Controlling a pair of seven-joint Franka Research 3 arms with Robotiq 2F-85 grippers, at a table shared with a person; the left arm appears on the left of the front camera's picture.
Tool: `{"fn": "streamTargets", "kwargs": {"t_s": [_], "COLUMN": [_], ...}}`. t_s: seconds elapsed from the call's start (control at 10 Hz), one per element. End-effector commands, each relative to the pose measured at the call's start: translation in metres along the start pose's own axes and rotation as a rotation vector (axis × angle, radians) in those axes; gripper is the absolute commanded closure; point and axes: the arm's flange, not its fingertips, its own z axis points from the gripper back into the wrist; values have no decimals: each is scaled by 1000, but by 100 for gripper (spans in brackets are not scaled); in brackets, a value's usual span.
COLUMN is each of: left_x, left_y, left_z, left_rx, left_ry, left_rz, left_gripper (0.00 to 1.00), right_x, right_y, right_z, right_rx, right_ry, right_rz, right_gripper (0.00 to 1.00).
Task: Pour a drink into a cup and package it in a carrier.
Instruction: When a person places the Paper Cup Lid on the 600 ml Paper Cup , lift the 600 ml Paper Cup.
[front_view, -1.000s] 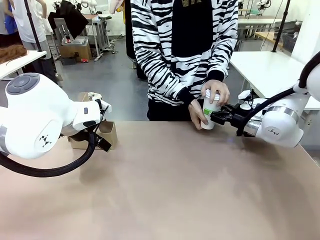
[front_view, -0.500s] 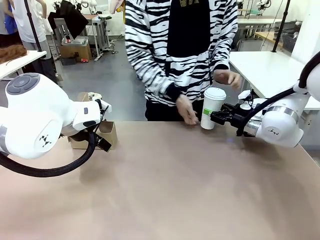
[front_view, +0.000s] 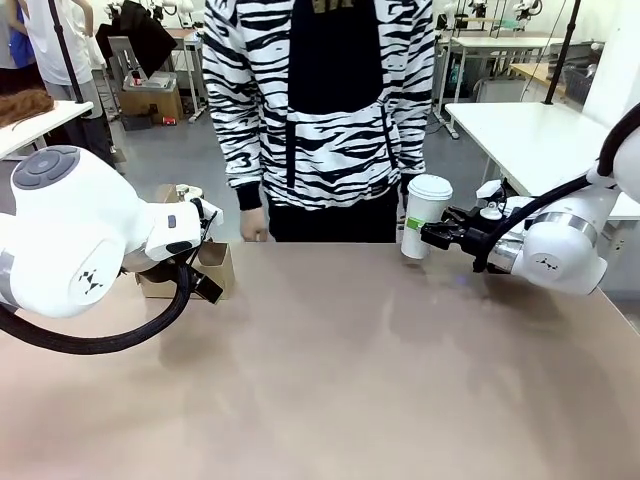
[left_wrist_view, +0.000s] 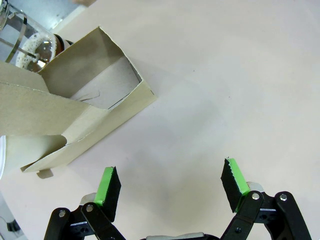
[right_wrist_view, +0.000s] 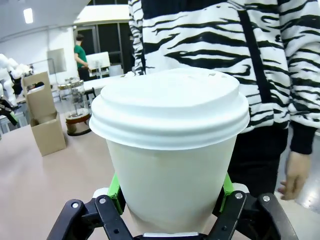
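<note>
Front view: the tan bench (front_view: 330, 380) spans the frame, and the brown cardboard carrier (front_view: 215, 268) sits near its far edge on the robot's left side. A person (front_view: 320, 110) in a black-and-white striped top stands at the far side, beyond the carrier and to its right, with one hand (front_view: 255, 228) hanging just past the carrier's right end. The white left arm (front_view: 80, 240) bulks directly in front of the carrier and hides part of it. The right arm (front_view: 560, 250) reaches in well apart from the carrier, on the opposite side of the bench.

In the right wrist view the carrier (right_wrist_view: 45, 120) stands upright with its handle tab raised. A clear glass jug (right_wrist_view: 75, 107) with metal bands is just beside it, and the drink is a dark layer low in the jug.

The white paper cup (front_view: 424, 215), topped with a white lid (right_wrist_view: 170, 107), is upright and far to the right of the carrier. The right end effector (front_view: 428, 236) pinches its lower wall between green pads (right_wrist_view: 116, 192).

The left end effector (left_wrist_view: 170, 167) hangs over bare bench just beside the carrier's open corner, fingers spread wide and touching nothing.
</note>
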Motion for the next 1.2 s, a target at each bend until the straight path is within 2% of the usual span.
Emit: {"fn": "streamTargets", "kwargs": {"t_s": [0.0, 0.6, 0.9, 1.1], "left_x": [0, 0, 0, 0], "left_y": [0, 0, 0, 0], "left_z": [0, 0, 0, 0], "left_rx": [-2, -2, -2, -2], "left_ry": [-1, -1, -1, -1], "left_rz": [1, 1, 1, 1], "left_gripper": [0, 0, 0, 0], "right_x": [3, 0, 86, 144], "right_y": [0, 0, 32, 55], "right_z": [-3, 0, 15, 25], "right_rx": [-1, 0, 105, 124], "right_ry": [-12, 0, 48, 94], "right_rz": [12, 0, -26, -77], "right_gripper": [19, 19, 19, 19]}}
